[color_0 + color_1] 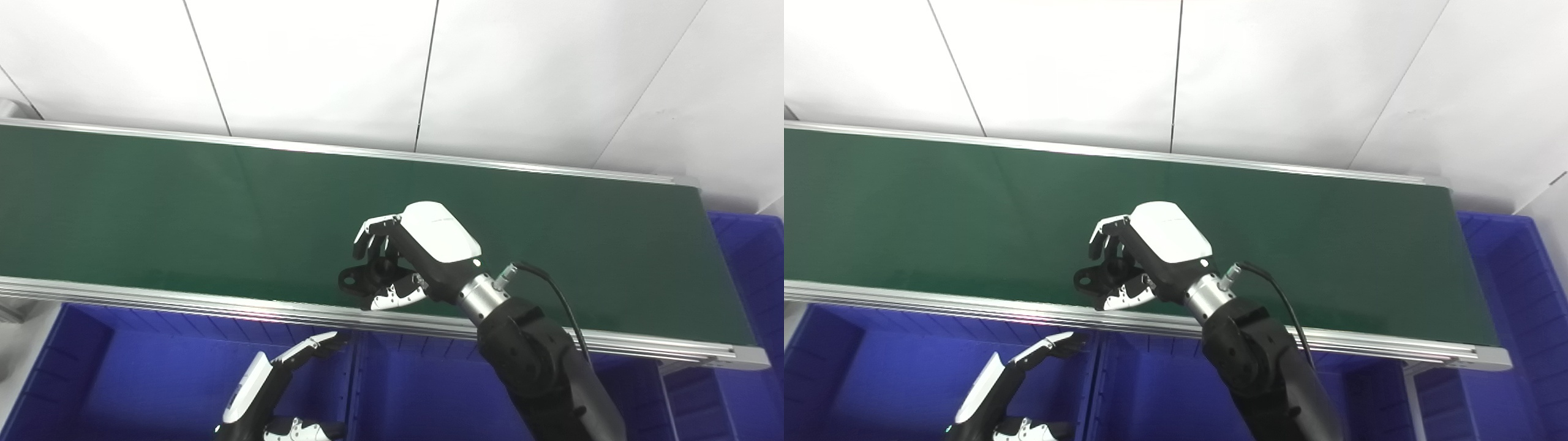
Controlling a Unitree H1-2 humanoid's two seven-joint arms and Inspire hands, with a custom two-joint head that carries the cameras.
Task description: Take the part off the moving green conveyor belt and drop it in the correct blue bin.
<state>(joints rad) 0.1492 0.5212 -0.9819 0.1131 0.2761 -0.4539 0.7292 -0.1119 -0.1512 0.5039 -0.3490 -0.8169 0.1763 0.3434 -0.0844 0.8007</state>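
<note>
A dark green conveyor belt (184, 208) runs across the view between aluminium rails. My right hand (407, 254) is over the belt's near edge, its fingers curled around a black part (355, 278) with a round hole at its left end. The part sticks out to the left of the hand, at or just above the belt surface. My left hand (275, 386) is low over the blue bin (122, 380) below the belt, fingers spread and holding nothing.
A second blue bin (416, 392) lies under the belt to the right of a divider (354, 380). Another blue bin (750, 269) stands past the belt's right end. White wall panels (318, 67) rise behind the belt.
</note>
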